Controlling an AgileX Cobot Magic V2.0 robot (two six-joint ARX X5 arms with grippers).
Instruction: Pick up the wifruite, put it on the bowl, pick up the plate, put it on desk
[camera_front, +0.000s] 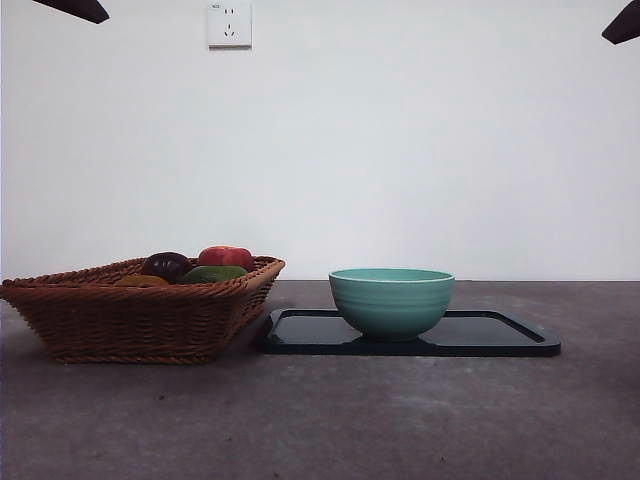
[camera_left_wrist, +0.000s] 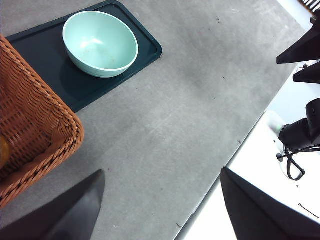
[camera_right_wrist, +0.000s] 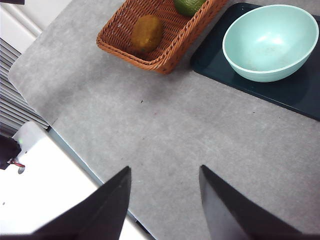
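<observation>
Both arms parked high and clear of the work, nothing grasped. Left gripper (camera_left_wrist: 160, 210) spread wide and empty above bare desk, out from the woven brown wicker basket (camera_left_wrist: 35, 130); right gripper (camera_right_wrist: 162, 210) likewise parted and empty, hanging over open surface short of the basket's near corner.

Inside the basket, the small brownish-orange oval wifruite (camera_right_wrist: 146, 33) lying loose against the weave, a green fruit (camera_right_wrist: 188, 5) close beside it; from the front, barely peeking over the rim next to a dark purple fruit (camera_front: 166, 265) and a red fruit (camera_front: 226, 257).

Just beside the basket, the large mint-green ridged ceramic bowl (camera_front: 391, 300) seated empty on the flat dark rectangular plate (camera_front: 500, 335), all resting on the broad dark grey matte desk (camera_front: 400, 420).

Likely hazards ahead: fingers snagging on the basket's sloped wicker wall during the reach, the wrong neighbouring fruit pinched instead, or the smooth oval skin rolling out of a shallow pinch. Later, the bowl sliding off if the plate tips while lifted.
</observation>
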